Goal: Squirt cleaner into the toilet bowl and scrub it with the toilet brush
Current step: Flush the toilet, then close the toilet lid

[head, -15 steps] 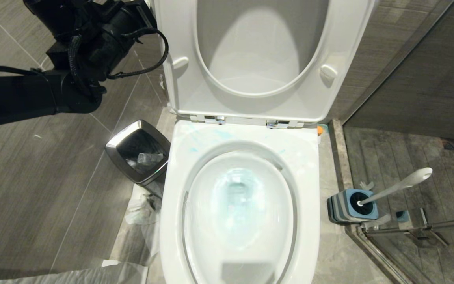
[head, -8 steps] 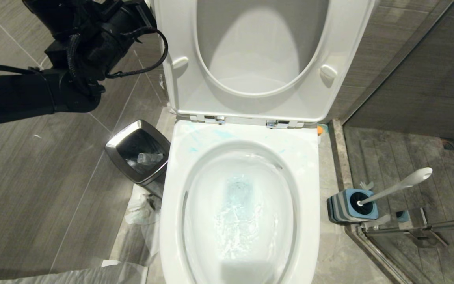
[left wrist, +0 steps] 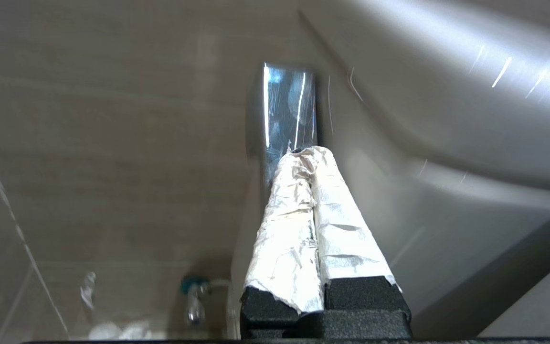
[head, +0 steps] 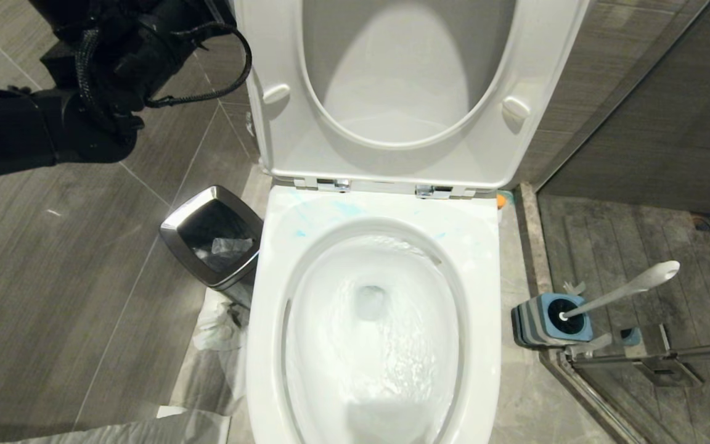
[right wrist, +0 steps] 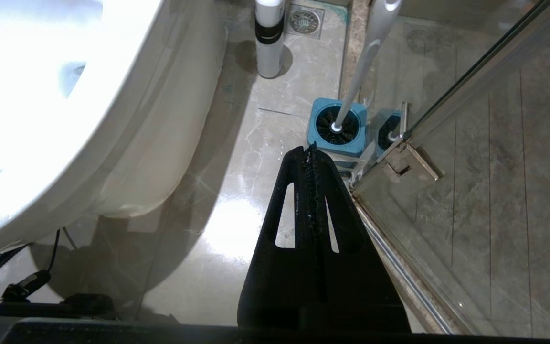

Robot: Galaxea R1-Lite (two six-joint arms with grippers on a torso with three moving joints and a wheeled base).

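2 finishes are seen: grey wood-grain tile on the left wall, glossy marbled stone on the floor round the toilet bowl (head: 478, 246), which is glossy white with seat and lid raised. Frothy water is seen swirling in the oval basin, and turquoise cleaner (head: 347, 209) is smeared on the back rim. The brush (head: 626, 288) is stood in its square blue holder (head: 549, 320) by the glass door. A steel-rimmed bin (head: 173, 231) sits left. The left gripper (left wrist: 303, 157), foil-wrapped, is held pinched together and empty near a chrome plate; the right gripper (right wrist: 309, 153) is pressed closed above the floor.
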